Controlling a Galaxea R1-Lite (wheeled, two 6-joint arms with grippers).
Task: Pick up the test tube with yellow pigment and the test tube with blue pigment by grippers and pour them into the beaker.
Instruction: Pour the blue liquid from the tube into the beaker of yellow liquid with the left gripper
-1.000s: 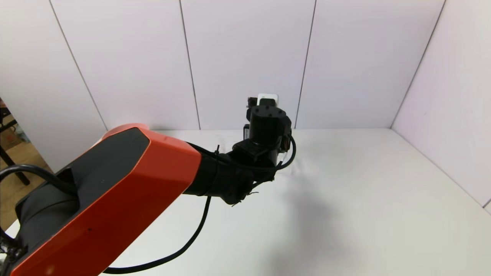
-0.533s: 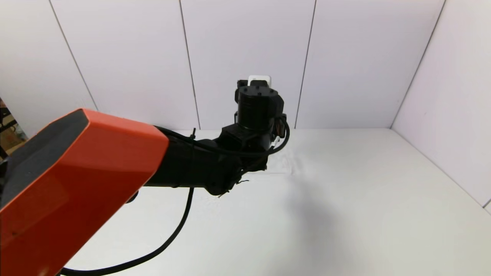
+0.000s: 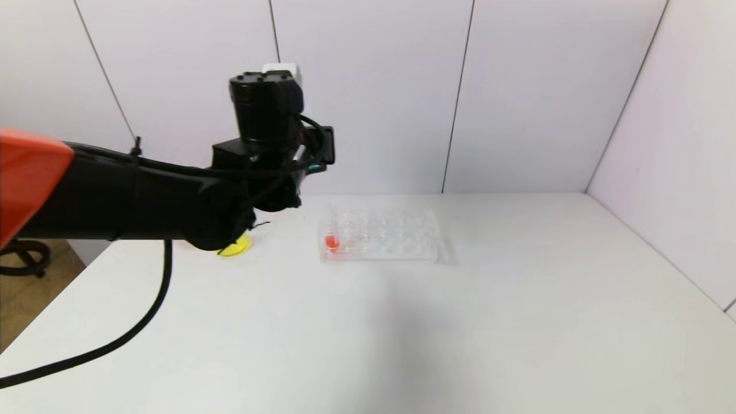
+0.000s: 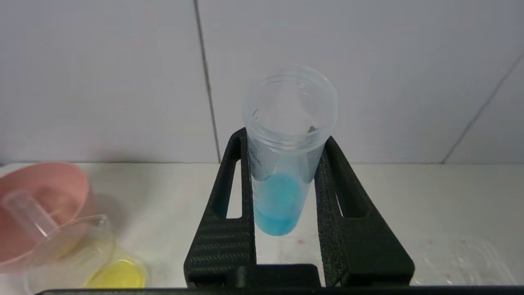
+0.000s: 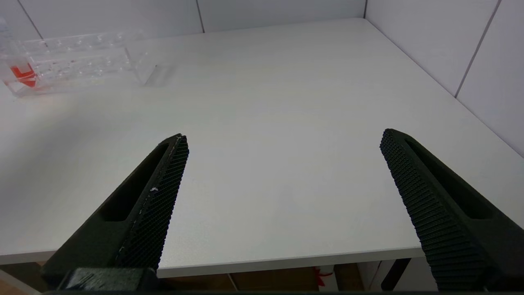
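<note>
A white table [image 3: 517, 322] fills the work area, backed by pale panelled walls [image 3: 374, 86]. The left arm [image 3: 115, 195] reaches across its far left side, the left gripper [image 4: 282, 172] raised above the tabletop with its jaws pinching the test tube with blue pigment [image 4: 282, 180], which stands roughly upright between the fingers [image 4: 229, 196]; faint printed markings run down the tube's side, too small to read. A clear tube rack [image 3: 379, 236] sits at mid-table holding a red-liquid tube [image 3: 332, 241] at its left end. Near the held tube, a pink bowl [image 4: 45, 205] contains an empty tube [image 4: 30, 213]; the beaker [image 4: 94, 254], touching the bowl, holds yellow liquid. The right gripper [image 5: 282, 143] hovers at the table's near edge, jaws spread wide and holding nothing.
</note>
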